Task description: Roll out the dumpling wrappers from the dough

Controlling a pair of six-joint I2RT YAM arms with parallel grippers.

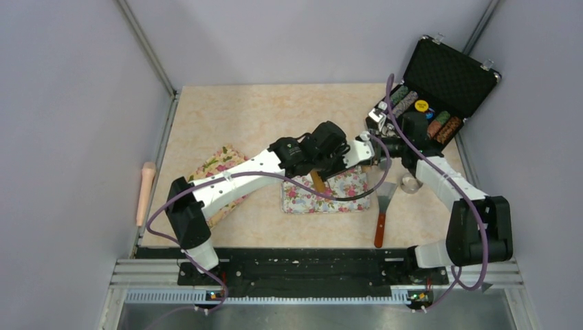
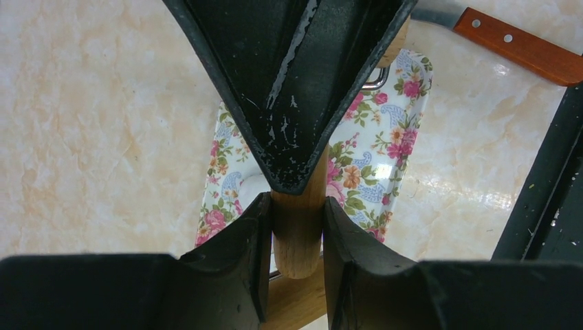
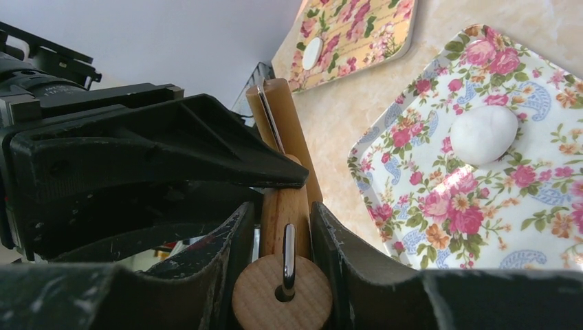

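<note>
**Two pincers on one tool:** over the middle of the marble-patterned tabletop (image 1: 275, 110), the left pincer (image 2: 295, 214) is clamped narrow on the round handle of a wooden roller (image 2: 297, 240). The right pincer (image 3: 280, 227) grips the same roller at its other end. Its fingers press the wood on both sides, just above a round end disc with a metal wire through it.

Nearest on the tabletop, right of centre, lies a scraper (image 1: 380, 213) with a metal blade and a red-brown wooden handle. A small metal ring cutter (image 1: 411, 184) sits just right of the blade.

Below the roller, a flowered tray (image 3: 481, 213) holds one white lump of dough (image 3: 483, 134), rounded and well inside the rim.

To the left, partly under the left arm, a second flowered tray (image 1: 220, 165) holds one of the dumpling wrappers (image 3: 313, 51), a thin, flat white disc. Fine lines like script cross this tray's yellow ground, too small to read. A pale rolling pin (image 1: 146, 192) lies beyond the tabletop's left edge.

At the far right corner, a black case (image 1: 450, 72) stands open with its lid up. It holds rows of striped chips (image 1: 402, 102) and a yellow round piece (image 1: 421, 106) whose marking is too small to read.
</note>
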